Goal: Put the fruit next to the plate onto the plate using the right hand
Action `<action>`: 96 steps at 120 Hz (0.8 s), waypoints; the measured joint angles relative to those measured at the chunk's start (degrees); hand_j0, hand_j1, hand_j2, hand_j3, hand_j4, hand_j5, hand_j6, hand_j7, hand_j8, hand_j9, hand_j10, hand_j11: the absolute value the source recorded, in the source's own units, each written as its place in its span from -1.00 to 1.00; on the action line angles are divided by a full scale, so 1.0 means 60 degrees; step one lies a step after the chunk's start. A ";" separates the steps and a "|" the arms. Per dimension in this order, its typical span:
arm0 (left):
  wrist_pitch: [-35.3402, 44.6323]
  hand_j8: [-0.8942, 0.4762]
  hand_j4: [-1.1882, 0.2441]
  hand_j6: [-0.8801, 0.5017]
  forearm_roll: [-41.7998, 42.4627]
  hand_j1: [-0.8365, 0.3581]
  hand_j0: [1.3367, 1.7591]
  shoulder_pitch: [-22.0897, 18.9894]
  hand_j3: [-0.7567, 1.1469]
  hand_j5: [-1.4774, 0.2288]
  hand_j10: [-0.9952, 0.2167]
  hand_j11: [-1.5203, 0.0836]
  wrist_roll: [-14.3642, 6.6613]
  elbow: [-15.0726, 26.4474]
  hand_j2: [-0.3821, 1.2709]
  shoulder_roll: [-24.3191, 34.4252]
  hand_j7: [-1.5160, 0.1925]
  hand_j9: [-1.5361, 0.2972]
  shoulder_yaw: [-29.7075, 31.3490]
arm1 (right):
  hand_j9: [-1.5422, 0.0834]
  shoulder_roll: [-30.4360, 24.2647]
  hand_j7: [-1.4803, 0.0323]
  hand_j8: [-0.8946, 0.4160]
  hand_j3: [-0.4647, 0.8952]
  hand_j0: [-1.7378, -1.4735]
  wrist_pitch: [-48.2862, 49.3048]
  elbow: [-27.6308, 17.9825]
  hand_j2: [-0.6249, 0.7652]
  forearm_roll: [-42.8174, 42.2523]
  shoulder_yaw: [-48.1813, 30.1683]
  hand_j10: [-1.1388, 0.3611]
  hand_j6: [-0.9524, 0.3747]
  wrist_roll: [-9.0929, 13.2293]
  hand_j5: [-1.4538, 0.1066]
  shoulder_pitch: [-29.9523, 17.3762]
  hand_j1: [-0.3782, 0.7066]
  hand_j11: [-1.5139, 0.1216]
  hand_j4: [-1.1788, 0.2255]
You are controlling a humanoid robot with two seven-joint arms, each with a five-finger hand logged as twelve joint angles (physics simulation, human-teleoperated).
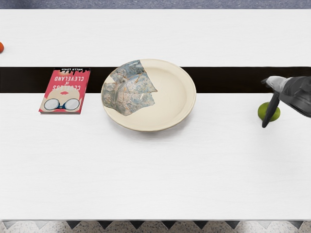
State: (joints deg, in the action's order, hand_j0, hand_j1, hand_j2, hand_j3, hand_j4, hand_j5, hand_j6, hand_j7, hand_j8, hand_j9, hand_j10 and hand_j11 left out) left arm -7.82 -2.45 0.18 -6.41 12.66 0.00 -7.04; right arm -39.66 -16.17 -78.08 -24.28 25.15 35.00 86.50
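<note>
The round green fruit point(275, 114) lies on the white counter point(155, 165), well right of the plate point(177, 92), partly hidden by the right hand point(284, 94); whether that hand grips cannot be told. Crumpled patterned cloth point(129, 90) covers the shallow cream plate's left.

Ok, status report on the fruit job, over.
Right hand over the green fruit, grasp unclear. Fruit on table, right of plate. Crumpled cloth on plate's left half; left hand out of view.

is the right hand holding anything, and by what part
Cannot be told: the right hand overlaps the green fruit on the table, but no clear grip shows.
</note>
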 joint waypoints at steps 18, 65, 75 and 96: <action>0.0000 0.31 0.66 0.27 -0.0001 0.98 0.52 0.0000 -0.21 0.73 0.64 0.90 0.0000 -0.0001 -0.54 0.0000 0.77 0.68 0.0000 | 0.79 0.0324 0.84 0.26 -0.32 -0.40 -0.0492 0.0242 -0.12 0.0005 0.0353 0.43 0.33 0.0000 0.75 -0.0004 -0.80 0.75 0.58; 0.0000 0.31 0.66 0.27 0.0000 0.98 0.52 0.0000 -0.21 0.73 0.64 0.90 0.0000 0.0000 -0.54 0.0000 0.77 0.68 0.0000 | 0.71 0.0672 0.76 0.18 -0.32 -0.40 -0.2313 0.0269 -0.13 -0.0003 0.0554 0.36 0.25 0.0000 0.67 -0.0585 -0.69 0.66 0.51; 0.0000 0.31 0.66 0.27 0.0000 0.98 0.52 0.0000 -0.21 0.73 0.64 0.90 0.0000 -0.0001 -0.54 0.0000 0.77 0.68 0.0000 | 0.67 0.0719 0.71 0.14 -0.32 -0.40 -0.2561 0.0280 -0.14 -0.0004 0.0544 0.32 0.21 0.0000 0.62 -0.0696 -0.63 0.62 0.47; 0.0000 0.31 0.66 0.27 -0.0001 0.98 0.52 0.0000 -0.21 0.73 0.64 0.90 0.0000 0.0000 -0.54 0.0000 0.77 0.68 0.0000 | 0.55 0.0763 0.58 0.03 -0.32 -0.40 -0.2731 0.0321 -0.16 -0.0014 0.0491 0.23 0.10 0.0000 0.50 -0.0965 -0.47 0.51 0.37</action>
State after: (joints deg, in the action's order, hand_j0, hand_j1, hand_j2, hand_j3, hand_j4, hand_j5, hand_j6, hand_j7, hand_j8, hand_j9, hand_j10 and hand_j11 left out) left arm -7.82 -2.46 0.18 -6.41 12.66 0.00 -7.04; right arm -35.08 -32.56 -76.15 -24.37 28.10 35.00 80.71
